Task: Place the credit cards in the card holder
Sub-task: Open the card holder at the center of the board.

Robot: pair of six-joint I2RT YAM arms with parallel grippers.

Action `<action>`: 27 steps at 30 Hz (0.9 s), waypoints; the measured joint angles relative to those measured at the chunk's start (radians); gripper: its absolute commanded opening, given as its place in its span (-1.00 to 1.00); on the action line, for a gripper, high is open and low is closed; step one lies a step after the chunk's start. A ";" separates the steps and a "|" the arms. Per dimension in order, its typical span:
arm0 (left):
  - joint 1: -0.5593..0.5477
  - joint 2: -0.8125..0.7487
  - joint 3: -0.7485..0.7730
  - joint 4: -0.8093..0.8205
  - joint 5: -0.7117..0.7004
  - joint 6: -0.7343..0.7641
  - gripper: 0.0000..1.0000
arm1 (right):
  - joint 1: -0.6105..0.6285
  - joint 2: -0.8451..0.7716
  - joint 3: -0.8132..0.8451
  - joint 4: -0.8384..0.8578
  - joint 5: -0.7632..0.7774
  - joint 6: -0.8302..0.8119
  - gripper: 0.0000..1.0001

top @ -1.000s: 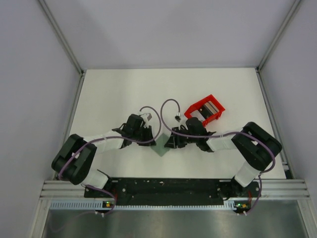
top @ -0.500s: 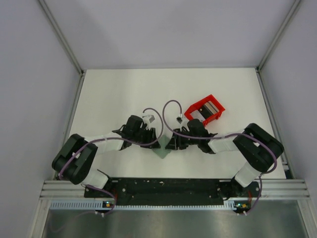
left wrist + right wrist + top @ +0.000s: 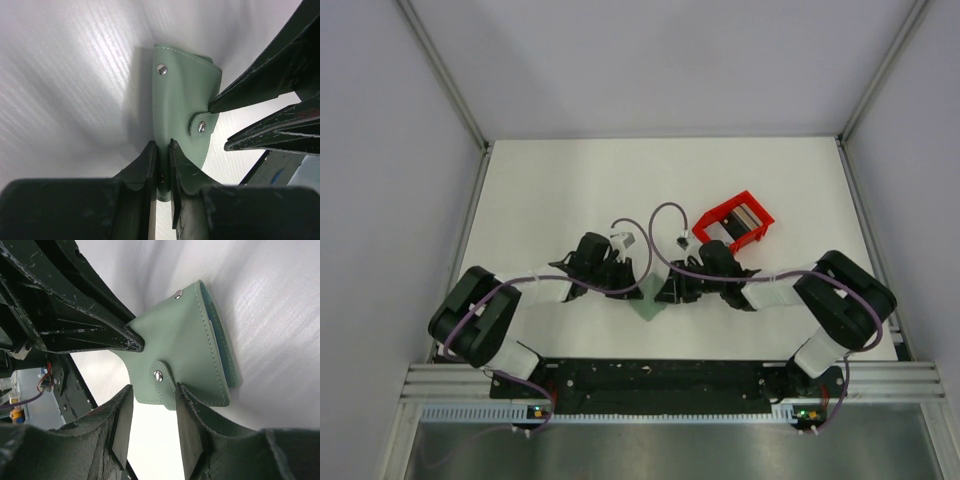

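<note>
Card holder [image 3: 648,302] held between your 2 grippers

Your left gripper [image 3: 161,167] is clamped almost closed on its near edge. Your right gripper [image 3: 152,427] stands part open, straddling the snap tab [image 3: 159,376] edge, gripping nothing visibly.

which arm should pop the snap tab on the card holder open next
Probably right: the right end effector, open, straddles the snap tab, while the left end effector pinches an edge of the card holder, steadying it.
</note>
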 measured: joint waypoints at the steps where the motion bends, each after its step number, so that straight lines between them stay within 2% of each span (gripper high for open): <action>1: -0.002 0.000 0.004 -0.005 0.007 0.003 -0.81 | 0.000 -0.010 0.000 -0.015 0.000 -0.007 -0.19; 9: -0.016 0.014 0.039 -0.032 0.051 0.051 -0.81 | 0.001 -0.099 0.031 -0.196 0.053 -0.100 -0.15; 14: -0.021 0.023 0.044 -0.037 0.068 0.063 -0.85 | 0.001 -0.106 0.055 -0.243 0.071 -0.137 -0.19; 27: -0.024 0.034 0.047 -0.057 0.072 0.072 -0.93 | 0.000 -0.030 0.067 -0.203 -0.045 -0.162 -0.31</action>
